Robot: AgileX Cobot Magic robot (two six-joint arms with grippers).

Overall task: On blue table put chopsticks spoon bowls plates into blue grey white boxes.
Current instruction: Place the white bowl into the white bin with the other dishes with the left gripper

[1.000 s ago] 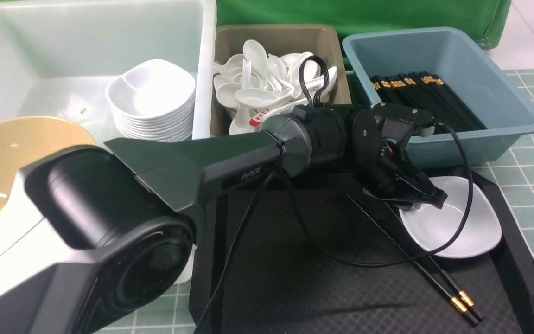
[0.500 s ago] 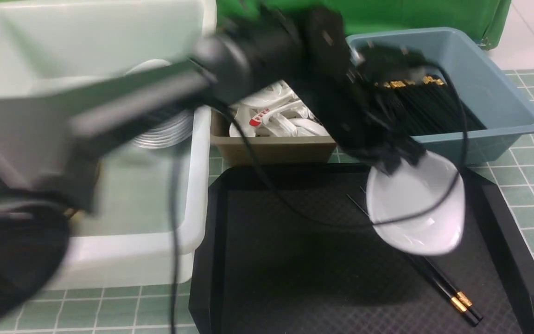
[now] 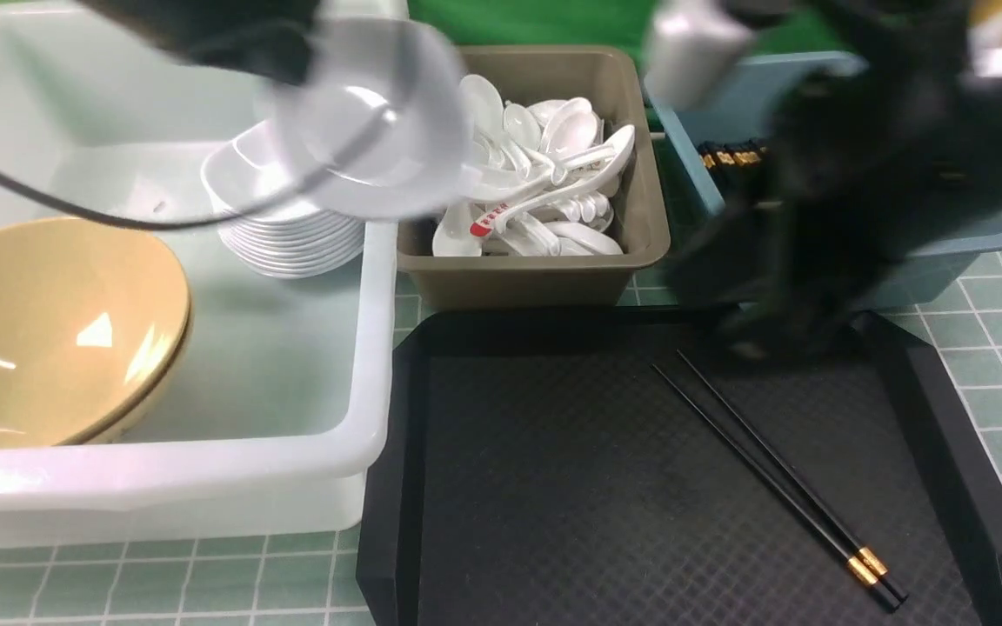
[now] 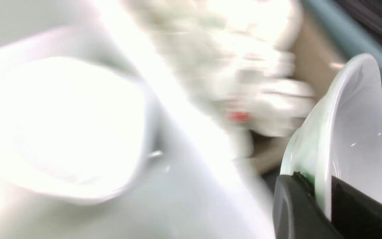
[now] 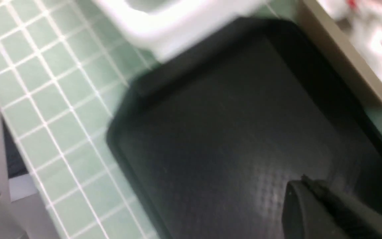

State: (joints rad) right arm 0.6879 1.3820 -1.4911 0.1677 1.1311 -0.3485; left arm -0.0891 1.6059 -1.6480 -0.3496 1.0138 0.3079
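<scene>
**Left gripper** [image 4: 323, 199]: jaws clamped on the rim of a white plate [image 3: 370, 130], held in the air over the plate stack [image 3: 292, 235] at the far right corner of the white tub [image 3: 205, 487].

**Right gripper** [image 5: 307, 191]: blurred, jaws together, above the far right corner of the black tray [image 3: 553, 522].

**Chopsticks** [image 3: 771, 469]: lying on the tray, gold ends toward its near right corner.
</scene>
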